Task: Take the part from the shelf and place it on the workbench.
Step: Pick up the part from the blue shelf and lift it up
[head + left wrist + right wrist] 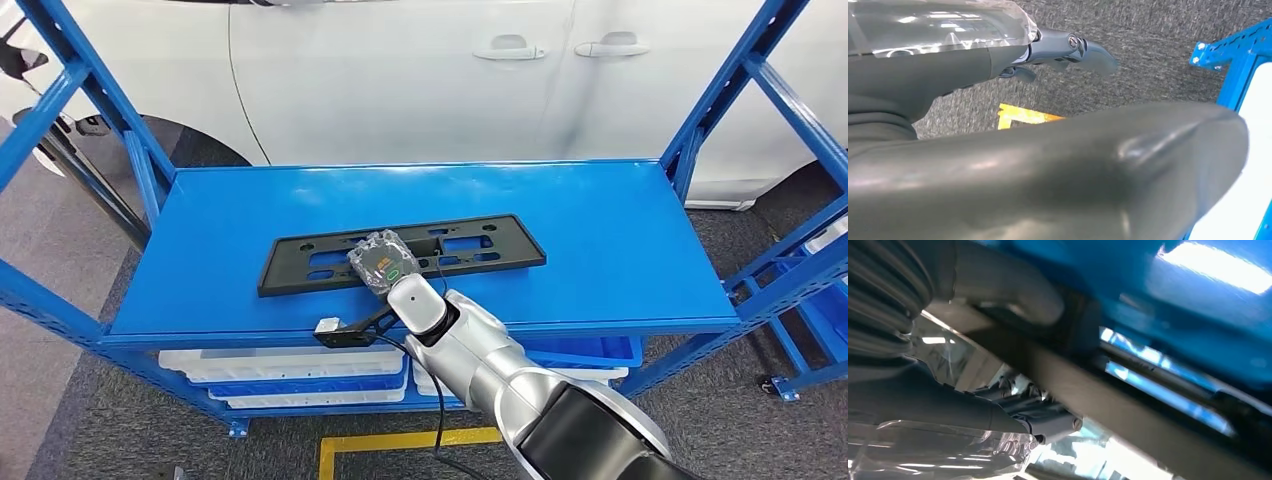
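The left hand [1068,50] is seen in the left wrist view, hanging above the grey carpet floor [1148,35]; its fingers are stretched out and nothing is held in them. Beyond it a yellow floor marking [1023,115] is seen, and a blue shelf post [1233,65] to the side.

In the head view, a black license plate frame [400,255] lies flat on the top board of the blue shelf [600,230], with its long side along the front edge of the board. The right hand [382,262], wrapped in a clear plastic cover, is placed on the middle of this frame, toward its near edge. From the head view it cannot be told if the fingers are closed around the frame. In the right wrist view the picture is blurred; the near edge of the frame [1108,405] passes just beside the fingers [1048,415], but a grip cannot be confirmed. Behind the hand, beyond the shelf, a white car [420,80] is parked. Below the hand, white and blue trays [290,375] are stored on a lower level.
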Controlling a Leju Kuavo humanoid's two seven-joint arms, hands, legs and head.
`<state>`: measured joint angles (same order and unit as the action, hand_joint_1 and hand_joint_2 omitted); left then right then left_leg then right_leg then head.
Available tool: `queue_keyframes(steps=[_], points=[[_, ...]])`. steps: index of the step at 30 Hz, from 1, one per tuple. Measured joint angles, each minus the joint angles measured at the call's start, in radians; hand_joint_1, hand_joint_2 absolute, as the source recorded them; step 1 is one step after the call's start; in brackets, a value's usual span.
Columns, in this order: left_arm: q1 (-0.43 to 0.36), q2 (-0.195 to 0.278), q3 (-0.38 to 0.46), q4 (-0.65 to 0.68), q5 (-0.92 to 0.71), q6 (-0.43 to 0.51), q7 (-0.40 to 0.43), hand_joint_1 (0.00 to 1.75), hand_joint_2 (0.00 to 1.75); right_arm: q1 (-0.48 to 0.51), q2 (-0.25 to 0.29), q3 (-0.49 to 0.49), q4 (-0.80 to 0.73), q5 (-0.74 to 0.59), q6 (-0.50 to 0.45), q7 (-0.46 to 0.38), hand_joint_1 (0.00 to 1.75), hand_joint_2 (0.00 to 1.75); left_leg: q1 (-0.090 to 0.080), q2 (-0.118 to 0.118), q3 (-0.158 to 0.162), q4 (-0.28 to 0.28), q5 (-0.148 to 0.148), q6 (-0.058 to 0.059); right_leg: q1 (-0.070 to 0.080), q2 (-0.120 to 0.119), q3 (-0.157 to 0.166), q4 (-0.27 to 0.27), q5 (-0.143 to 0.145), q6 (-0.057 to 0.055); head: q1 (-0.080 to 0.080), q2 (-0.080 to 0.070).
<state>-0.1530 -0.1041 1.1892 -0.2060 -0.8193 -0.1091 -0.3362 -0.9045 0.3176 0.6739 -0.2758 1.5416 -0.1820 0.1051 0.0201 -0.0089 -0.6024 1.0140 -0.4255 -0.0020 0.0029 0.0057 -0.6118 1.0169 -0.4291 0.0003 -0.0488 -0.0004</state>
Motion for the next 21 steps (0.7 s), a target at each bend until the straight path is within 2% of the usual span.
queue_keyframes(steps=[2, 4, 5, 7, 8, 9, 10, 11, 12, 13, 14, 15, 18, 20, 21], points=[[0.0, 0.0, 0.002, 0.0, 0.001, -0.002, -0.002, 0.0, 0.0, -0.002, 0.002, 0.0, 0.0, 0.0, 0.003, 0.001, 1.75, 1.75, 0.001, 0.0, 0.001, -0.002, -0.001, -0.012, 0.002, 0.001, 0.002, -0.005, 0.0, -0.008, 0.0, 0.0], [-0.001, -0.001, 0.002, 0.0, 0.002, -0.005, -0.003, 0.0, 0.0, -0.004, 0.004, 0.0, -0.002, 0.0, 0.002, 0.002, 1.75, 1.75, 0.003, 0.002, -0.008, 0.023, -0.02, -0.022, -0.001, 0.001, 0.009, -0.016, 0.004, -0.02, 0.0, 0.0], [-0.001, -0.001, 0.002, 0.0, 0.002, -0.006, -0.003, 0.0, 0.0, -0.005, 0.005, 0.0, -0.002, 0.0, 0.002, 0.002, 1.75, 1.75, 0.004, 0.003, -0.024, 0.062, -0.043, -0.025, -0.004, 0.001, 0.013, -0.021, 0.006, -0.025, 0.0, 0.0], [-0.002, -0.002, 0.003, 0.0, 0.004, -0.01, -0.006, 0.0, 0.0, -0.005, 0.006, 0.0, -0.003, 0.0, 0.002, 0.001, 1.75, 1.75, 0.004, 0.003, -0.084, 0.191, -0.103, -0.03, -0.001, 0.0, 0.016, -0.022, 0.003, -0.032, 0.0, 0.0], [-0.002, -0.002, 0.003, 0.0, 0.005, -0.014, -0.008, 0.0, 0.0, -0.004, 0.006, 0.0, -0.003, 0.0, 0.002, 0.001, 1.75, 1.75, 0.005, 0.003, -0.114, 0.249, -0.122, -0.032, 0.001, 0.0, 0.017, -0.021, 0.002, -0.034, 0.0, 0.0], [-0.002, -0.002, 0.004, 0.0, 0.006, -0.018, -0.012, 0.0, 0.0, -0.004, 0.006, 0.0, -0.003, 0.0, 0.002, 0.0, 1.75, 1.75, 0.005, 0.003, -0.13, 0.278, -0.124, -0.034, 0.003, 0.0, 0.018, -0.02, 0.0, -0.035, 0.0, 0.0], [-0.002, -0.002, 0.004, 0.0, 0.006, -0.022, -0.018, 0.0, 0.44, -0.003, 0.006, 0.0, -0.003, -0.001, 0.002, 0.0, 1.75, 1.75, 0.005, 0.004, -0.129, 0.269, -0.106, -0.035, 0.003, 0.0, 0.019, -0.018, -0.002, -0.034, 0.0, 0.0], [-0.002, -0.002, 0.004, 0.0, 0.006, -0.027, -0.025, 0.0, 0.87, -0.003, 0.006, 0.0, -0.003, -0.001, 0.0, 0.0, 1.75, 1.75, 0.005, 0.004, -0.108, 0.222, -0.073, -0.034, 0.003, 0.001, 0.022, -0.015, -0.006, -0.033, 0.0, 0.0], [-0.003, -0.002, 0.004, 0.0, 0.006, -0.031, -0.035, 0.0, 1.31, -0.004, 0.006, 0.0, -0.003, -0.002, -0.003, 0.0, 1.75, 1.75, 0.005, 0.005, -0.077, 0.153, -0.037, -0.033, 0.003, 0.001, 0.024, -0.011, -0.011, -0.03, 0.0, 0.0], [-0.004, -0.002, 0.004, 0.0, 0.004, -0.035, -0.046, 0.0, 1.75, -0.005, 0.006, 0.0, -0.004, -0.003, -0.008, -0.001, 1.75, 1.75, 0.003, 0.005, -0.045, 0.089, -0.013, -0.03, 0.005, 0.002, 0.024, -0.004, -0.017, -0.026, 0.0, 0.0], [-0.005, -0.002, 0.004, 0.0, 0.002, -0.039, -0.058, 0.0, 1.75, -0.006, 0.006, -0.001, -0.005, -0.006, -0.015, -0.002, 1.75, 1.75, 0.002, 0.005, -0.023, 0.043, 0.0, -0.025, 0.007, 0.003, 0.022, 0.001, -0.021, -0.022, 0.0, 0.0], [-0.006, -0.002, 0.004, 0.0, -0.001, -0.042, -0.068, 0.0, 1.75, -0.007, 0.006, -0.003, -0.006, -0.012, -0.025, -0.006, 1.75, 1.75, 0.001, 0.005, -0.013, 0.021, 0.0, -0.019, 0.008, 0.004, 0.019, 0.005, -0.023, -0.017, 0.0, 0.0], [-0.006, -0.002, 0.002, 0.0, -0.008, -0.049, -0.078, 0.0, 1.75, -0.008, 0.005, -0.018, -0.015, -0.045, -0.07, -0.03, 1.75, 1.75, 0.002, 0.003, -0.013, 0.014, -0.002, -0.002, 0.008, 0.005, 0.014, 0.009, -0.026, -0.004, 0.0, 0.0], [-0.008, -0.003, -0.001, 0.0, -0.012, -0.047, -0.077, 0.0, 1.75, -0.011, 0.005, -0.036, -0.029, -0.076, -0.121, -0.052, 1.75, 1.75, 0.006, 0.004, -0.01, 0.008, 0.001, 0.008, 0.007, 0.004, -0.007, 0.057, -0.058, 0.008, 0.0, 0.0], [-0.009, -0.003, -0.002, 0.0, -0.015, -0.043, -0.076, 0.0, 1.75, -0.014, 0.005, -0.046, -0.038, -0.093, -0.15, -0.064, 1.75, 1.75, 0.007, 0.004, -0.009, 0.007, 0.0, 0.011, 0.004, 0.003, -0.034, 0.113, -0.087, 0.013, 0.0, 0.0]])
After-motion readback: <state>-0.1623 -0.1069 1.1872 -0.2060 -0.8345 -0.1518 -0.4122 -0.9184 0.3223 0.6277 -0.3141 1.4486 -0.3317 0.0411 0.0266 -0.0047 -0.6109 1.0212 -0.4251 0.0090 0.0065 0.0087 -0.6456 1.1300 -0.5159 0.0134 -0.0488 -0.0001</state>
